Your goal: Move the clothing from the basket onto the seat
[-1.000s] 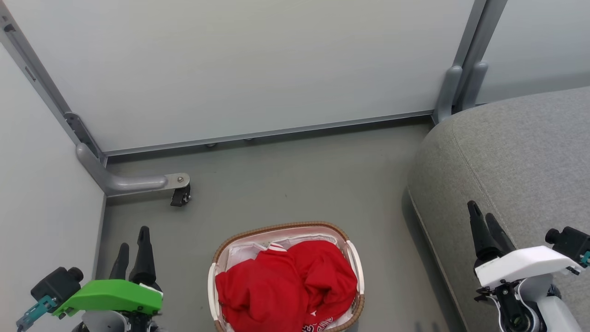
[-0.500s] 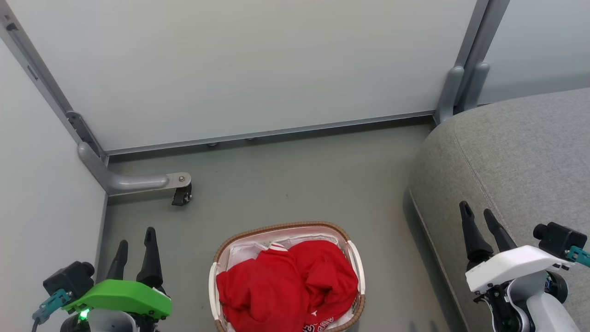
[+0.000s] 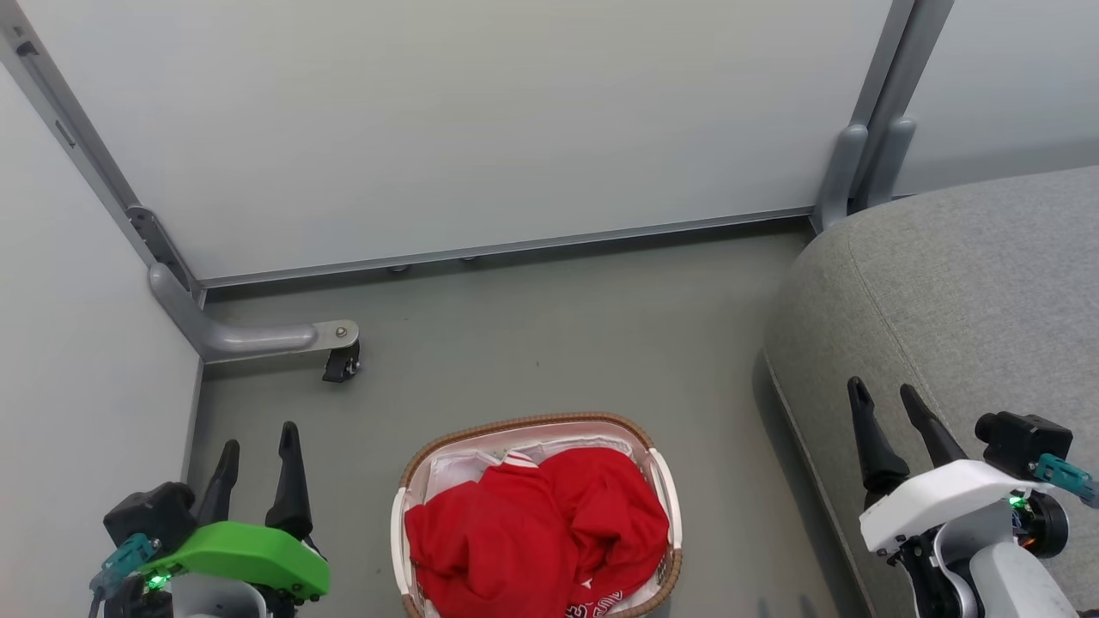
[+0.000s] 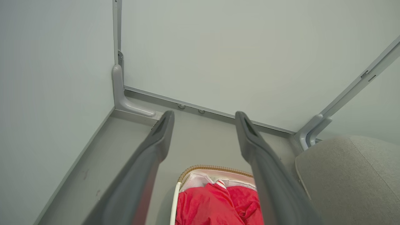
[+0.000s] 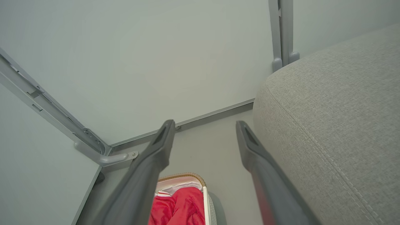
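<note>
**Red clothing heaped in the basket, both tools spread wide**

The clothing [image 3: 537, 532] is seen as a crumpled heap of bright red soft fabric. A strip of red-and-white striped trim lies at its upper edge, and what seems to be white lettering is cut off by the bottom of the head view. The heap is held inside the basket [image 3: 524, 422], an oval tub of white perforated plastic finished with a brown woven rim and white handles at either side. A creased white liner [image 3: 455, 470] is exposed behind the heap. The basket is set on the smooth grey floor [image 3: 558, 326]. The seat [image 3: 970, 283], covered in coarse grey cloth with a rounded edge and a stitched seam, is placed to the robot's right, with a strip of floor between it and the basket.

The left tool [image 3: 258, 438], under a green cover, is held beside the basket with its two dark tapered fingers spread wide and nothing between them. The right tool [image 3: 879, 386], under a white cover, is seen against the seat's edge, likewise wide and empty. Pale matt partition panels [image 3: 446, 120] framed in grey metal are stood behind. A curved metal foot [image 3: 249, 339] with a small black caster [image 3: 341, 366] is set on the floor beyond the left tool.
</note>
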Motion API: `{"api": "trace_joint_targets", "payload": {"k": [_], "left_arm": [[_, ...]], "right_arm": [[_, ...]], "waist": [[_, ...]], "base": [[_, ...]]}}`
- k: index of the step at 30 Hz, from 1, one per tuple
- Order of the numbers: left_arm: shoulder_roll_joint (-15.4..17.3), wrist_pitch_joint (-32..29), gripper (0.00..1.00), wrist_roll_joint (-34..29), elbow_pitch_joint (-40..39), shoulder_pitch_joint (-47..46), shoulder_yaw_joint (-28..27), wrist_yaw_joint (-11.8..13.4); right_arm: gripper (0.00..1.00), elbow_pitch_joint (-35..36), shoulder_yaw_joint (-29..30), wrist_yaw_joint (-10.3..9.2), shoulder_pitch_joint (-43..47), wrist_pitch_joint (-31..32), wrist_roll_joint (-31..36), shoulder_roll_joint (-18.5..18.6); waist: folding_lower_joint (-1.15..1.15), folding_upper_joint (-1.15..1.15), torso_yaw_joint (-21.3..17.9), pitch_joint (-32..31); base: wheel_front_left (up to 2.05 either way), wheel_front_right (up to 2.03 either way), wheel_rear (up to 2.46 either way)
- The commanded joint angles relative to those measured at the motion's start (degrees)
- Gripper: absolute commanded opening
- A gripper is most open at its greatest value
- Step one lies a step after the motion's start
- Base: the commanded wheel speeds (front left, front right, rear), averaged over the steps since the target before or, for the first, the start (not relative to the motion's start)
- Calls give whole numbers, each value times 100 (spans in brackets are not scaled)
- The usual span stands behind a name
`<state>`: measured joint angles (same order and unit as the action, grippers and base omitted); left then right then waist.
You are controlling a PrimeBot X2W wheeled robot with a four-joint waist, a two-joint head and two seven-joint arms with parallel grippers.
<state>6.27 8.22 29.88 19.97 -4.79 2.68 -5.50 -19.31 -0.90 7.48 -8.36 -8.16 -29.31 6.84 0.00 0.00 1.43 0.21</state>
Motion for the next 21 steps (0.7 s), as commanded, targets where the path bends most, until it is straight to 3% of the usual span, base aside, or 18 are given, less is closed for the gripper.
{"api": "trace_joint_targets", "payload": {"k": [1, 21], "left_arm": [[50, 64, 100, -200, -21, -147, 11, 2], [2, 327, 100, -1239, 54, -97, -24, -49]], "right_arm": [[100, 7, -18, 1, -131, -70, 173, 64], [100, -159, -106, 2, -154, -334, 1286, 70]], "waist": [[0, 0, 4, -2], [0, 0, 13, -21]], "base": [[0, 0, 0], [0, 0, 0]]}}
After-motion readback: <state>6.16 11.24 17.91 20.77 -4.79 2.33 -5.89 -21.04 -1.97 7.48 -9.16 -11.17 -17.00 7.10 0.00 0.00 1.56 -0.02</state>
